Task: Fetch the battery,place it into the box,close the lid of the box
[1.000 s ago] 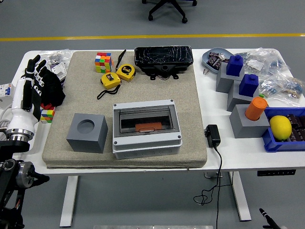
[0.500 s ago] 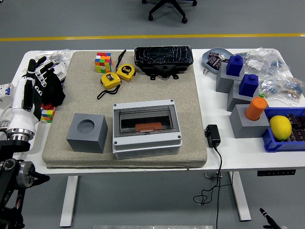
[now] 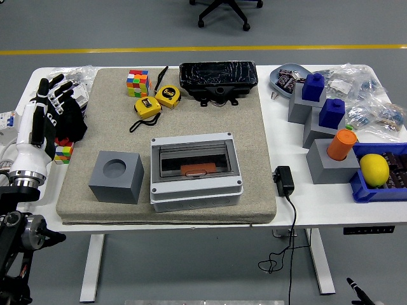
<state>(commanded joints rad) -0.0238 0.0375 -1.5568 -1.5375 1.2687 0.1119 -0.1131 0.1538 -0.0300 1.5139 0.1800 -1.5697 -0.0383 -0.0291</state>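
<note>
The grey box (image 3: 196, 190) sits on the beige mat (image 3: 254, 140) near its front edge. Its clear lid (image 3: 193, 157) lies flat and shut over the top. Through the lid an orange battery (image 3: 197, 169) shows inside. My left hand (image 3: 46, 108) points level and forward at the table's left edge, well left of the box, its fingers (image 3: 55, 86) spread and holding nothing. Only a small black tip of my right hand (image 3: 353, 284) shows at the bottom right, below the table.
A grey block with a round hole (image 3: 116, 176) stands left of the box. Behind it are two yellow tape measures (image 3: 157, 100), a colour cube (image 3: 137, 83) and a black tray (image 3: 218, 79). A small cube (image 3: 63, 151) lies by my left hand. Grey and blue blocks, a lemon (image 3: 374, 169) and a charger (image 3: 283, 180) fill the right.
My left hand has turned a little and its fingers have spread slightly to the right. The box and everything else stay where they were.
</note>
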